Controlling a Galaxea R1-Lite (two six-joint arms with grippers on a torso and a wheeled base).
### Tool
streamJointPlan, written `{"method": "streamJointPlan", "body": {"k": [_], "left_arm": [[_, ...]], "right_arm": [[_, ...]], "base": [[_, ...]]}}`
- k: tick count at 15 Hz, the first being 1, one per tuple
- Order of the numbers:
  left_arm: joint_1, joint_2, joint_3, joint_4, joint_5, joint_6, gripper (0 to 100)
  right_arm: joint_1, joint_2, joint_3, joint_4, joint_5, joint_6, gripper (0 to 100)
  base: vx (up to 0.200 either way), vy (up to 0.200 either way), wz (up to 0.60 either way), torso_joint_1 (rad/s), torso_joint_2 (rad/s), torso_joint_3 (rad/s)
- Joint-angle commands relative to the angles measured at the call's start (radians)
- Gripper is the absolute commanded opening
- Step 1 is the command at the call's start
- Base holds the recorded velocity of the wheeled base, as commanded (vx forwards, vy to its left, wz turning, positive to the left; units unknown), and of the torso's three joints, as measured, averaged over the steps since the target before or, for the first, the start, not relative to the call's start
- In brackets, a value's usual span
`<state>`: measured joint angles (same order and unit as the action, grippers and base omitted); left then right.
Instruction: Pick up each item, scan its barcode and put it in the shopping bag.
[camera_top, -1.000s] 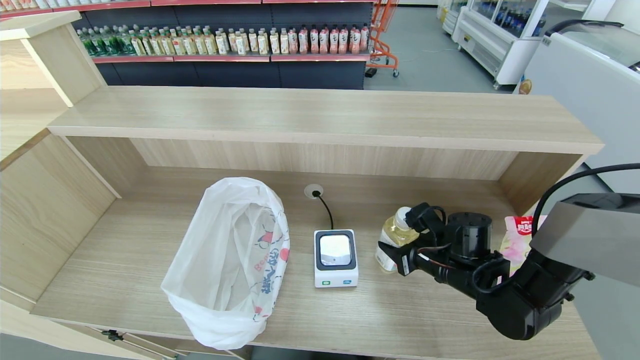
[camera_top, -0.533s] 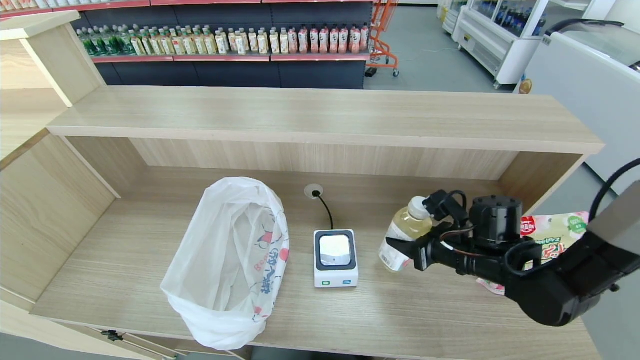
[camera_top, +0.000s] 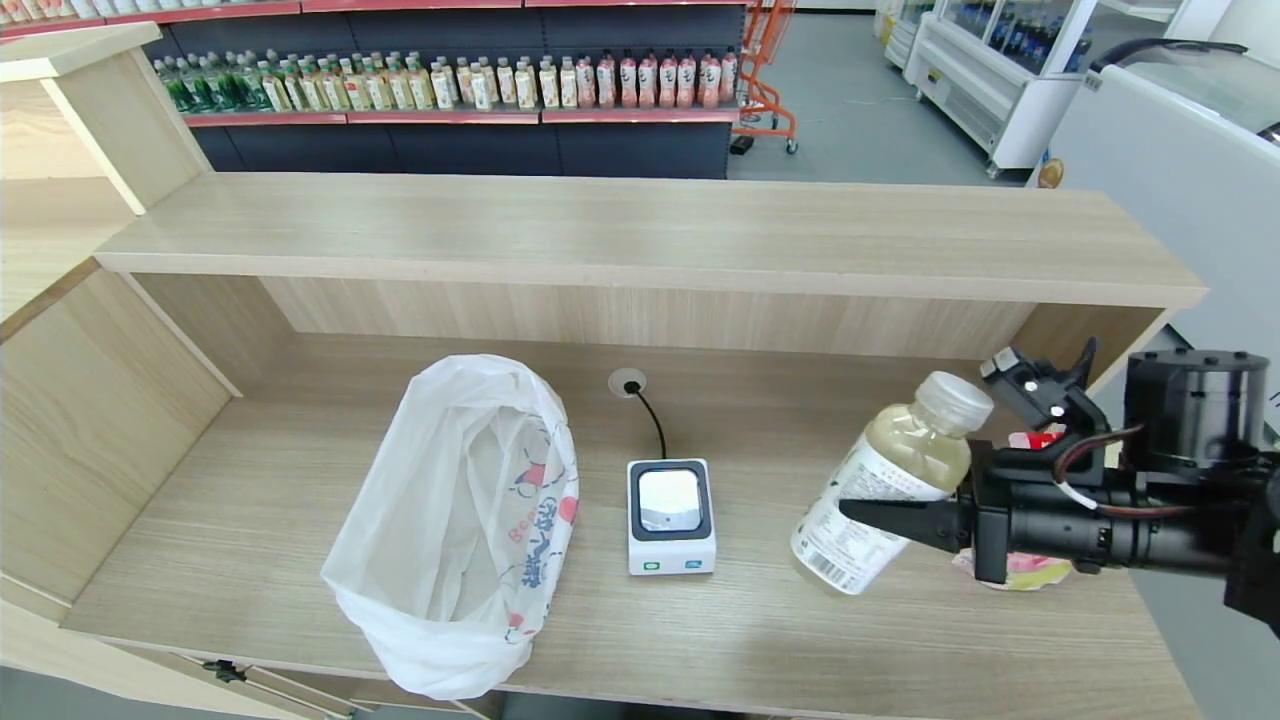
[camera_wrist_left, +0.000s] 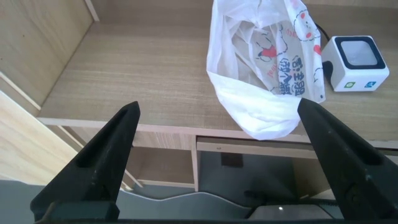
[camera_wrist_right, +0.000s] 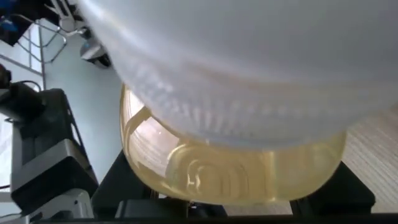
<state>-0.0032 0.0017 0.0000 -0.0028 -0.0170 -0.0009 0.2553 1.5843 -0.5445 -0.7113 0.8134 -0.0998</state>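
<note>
My right gripper (camera_top: 925, 500) is shut on a clear bottle (camera_top: 880, 500) of pale yellow drink with a white cap and a barcode label. It holds the bottle tilted above the counter, right of the white barcode scanner (camera_top: 671, 514). The bottle's white cap and yellowish body (camera_wrist_right: 236, 168) sit close up in the right wrist view. The white shopping bag (camera_top: 465, 520) stands open left of the scanner. A pink snack pouch (camera_top: 1020, 570) lies under the right arm, mostly hidden. My left gripper (camera_wrist_left: 217, 155) hangs open in front of the counter, near the bag (camera_wrist_left: 267, 68) and scanner (camera_wrist_left: 357, 62).
The scanner's black cable (camera_top: 652, 420) runs to a grommet in the wooden counter (camera_top: 250, 520). A raised wooden shelf (camera_top: 640, 230) spans the back, with side walls left and right. Behind stand store shelves of bottles (camera_top: 450, 85) and freezers (camera_top: 1010, 70).
The right gripper has lifted the bottle off the counter and carried it up and to the right, tilting it so the barcode end points down. The pouch was briefly uncovered.
</note>
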Motion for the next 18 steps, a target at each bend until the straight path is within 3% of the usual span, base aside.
{"method": "streamJointPlan", "body": {"k": [1,4,10,18], "left_arm": [[0.0,0.0,0.0,0.0,0.0,-0.001,100],[0.0,0.0,0.0,0.0,0.0,-0.001,100],[0.0,0.0,0.0,0.0,0.0,-0.001,100],[0.0,0.0,0.0,0.0,0.0,-0.001,100]], "right_arm": [[-0.004,-0.092,0.08,0.004,0.053,-0.001,0],[0.025,-0.125,0.143,0.009,0.139,0.002,0],[0.11,-0.201,0.089,0.211,0.178,0.002,0],[0.196,-0.198,0.08,0.217,0.174,0.046,0]], "base": [[0.0,0.0,0.0,0.0,0.0,0.0],[0.0,0.0,0.0,0.0,0.0,0.0],[0.0,0.0,0.0,0.0,0.0,0.0],[0.0,0.0,0.0,0.0,0.0,0.0]]}}
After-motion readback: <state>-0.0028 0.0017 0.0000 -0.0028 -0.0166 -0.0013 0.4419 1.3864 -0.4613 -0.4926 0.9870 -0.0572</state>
